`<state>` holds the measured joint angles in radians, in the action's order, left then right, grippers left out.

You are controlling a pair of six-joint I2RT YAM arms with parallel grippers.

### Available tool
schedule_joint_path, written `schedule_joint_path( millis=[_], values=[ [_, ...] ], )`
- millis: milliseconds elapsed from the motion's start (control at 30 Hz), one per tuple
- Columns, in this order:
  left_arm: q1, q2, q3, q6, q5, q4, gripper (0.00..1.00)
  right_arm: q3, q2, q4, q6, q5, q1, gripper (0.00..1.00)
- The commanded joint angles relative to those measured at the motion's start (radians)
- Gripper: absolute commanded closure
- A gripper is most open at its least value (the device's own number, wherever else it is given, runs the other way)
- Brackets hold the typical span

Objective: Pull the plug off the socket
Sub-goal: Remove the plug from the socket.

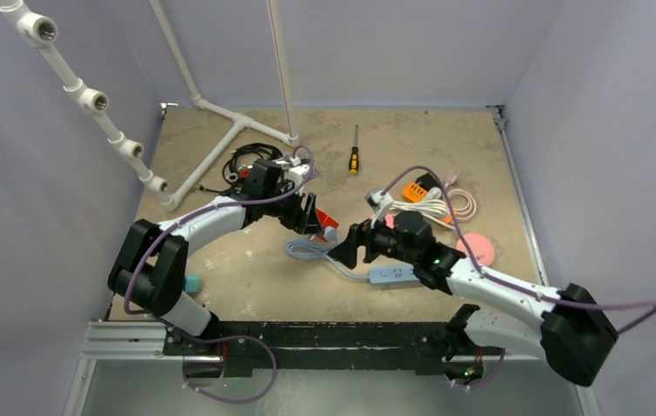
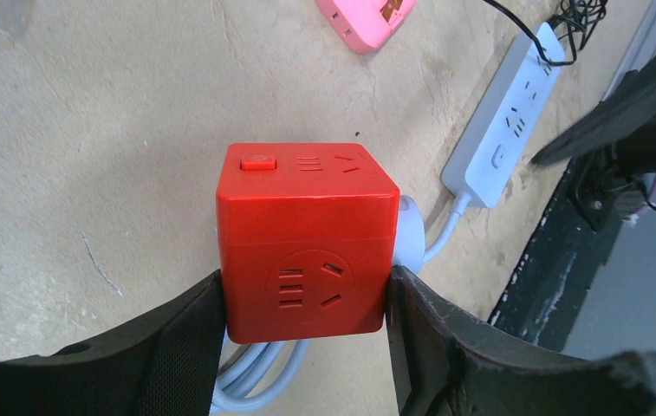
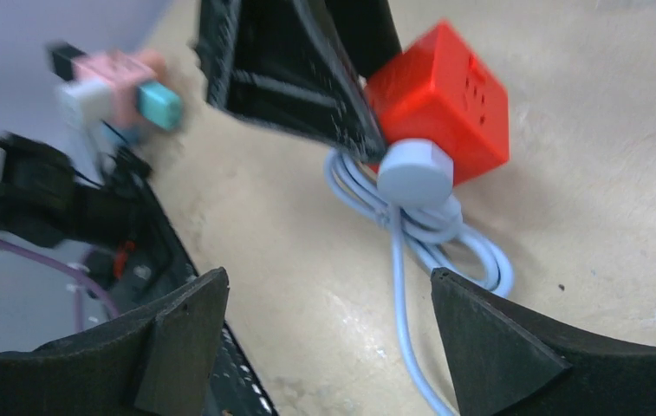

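Showing whole in right-wrist view: plug [image 3: 415, 171]

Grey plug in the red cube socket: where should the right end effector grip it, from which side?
Take the grey plug by its round body, which stands proud of the red cube socket. Come straight at its face, probably spanning the rim side to side, since in the right wrist view the cable leaves its lower edge and the left end effector holds the cube.
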<state>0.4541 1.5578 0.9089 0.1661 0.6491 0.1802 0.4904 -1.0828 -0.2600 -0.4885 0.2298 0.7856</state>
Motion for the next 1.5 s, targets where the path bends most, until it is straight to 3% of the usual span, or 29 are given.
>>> schedule_joint_path(
  millis=[0,100,333,467,633,767,833,900,967,1000,1133,1200,1267,1467],
  values=[
    [-0.037,0.056,0.033,0.014,0.066,0.067,0.94,0.114,-0.143,0.032,0.090,-0.194,0.082,0.17],
    [-0.043,0.061,0.040,0.006,0.069,0.086,0.94,0.151,-0.225,0.036,0.099,-0.292,0.099,0.20],
    [-0.051,0.062,0.046,0.008,0.085,0.091,0.94,0.201,-0.362,-0.008,0.113,-0.358,0.099,0.27],
    [-0.053,0.063,0.049,0.010,0.093,0.090,0.95,0.198,-0.412,-0.060,0.116,-0.348,0.099,0.33],
    [-0.054,0.068,0.049,0.014,0.101,0.090,0.97,0.203,-0.466,-0.124,0.154,-0.350,0.099,0.49],
    [-0.054,0.069,0.048,0.016,0.106,0.088,0.97,0.199,-0.509,-0.179,0.168,-0.352,0.099,0.52],
    [-0.054,0.073,0.049,0.017,0.106,0.088,0.97,0.194,-0.517,-0.201,0.177,-0.346,0.099,0.61],
    [-0.054,0.078,0.050,0.018,0.109,0.088,0.96,0.190,-0.509,-0.214,0.184,-0.336,0.099,0.78],
    [-0.054,0.078,0.052,0.022,0.113,0.087,0.86,0.176,-0.480,-0.227,0.186,-0.333,0.101,0.98],
    [-0.054,0.075,0.052,0.023,0.111,0.087,0.79,0.165,-0.459,-0.236,0.186,-0.331,0.101,1.00],
    [-0.054,0.016,0.045,0.024,0.062,0.072,0.25,0.115,-0.352,-0.275,0.180,-0.303,0.100,1.00],
    [-0.054,-0.050,0.026,0.034,0.039,0.025,0.06,0.109,-0.313,-0.271,0.152,-0.313,0.099,1.00],
    [-0.054,-0.117,0.013,0.032,0.021,-0.024,0.01,0.121,-0.290,-0.261,0.151,-0.316,0.099,1.00],
    [-0.052,-0.285,-0.062,0.053,0.001,-0.164,0.01,0.166,-0.256,-0.257,0.138,-0.320,0.099,1.00]
  ],
)
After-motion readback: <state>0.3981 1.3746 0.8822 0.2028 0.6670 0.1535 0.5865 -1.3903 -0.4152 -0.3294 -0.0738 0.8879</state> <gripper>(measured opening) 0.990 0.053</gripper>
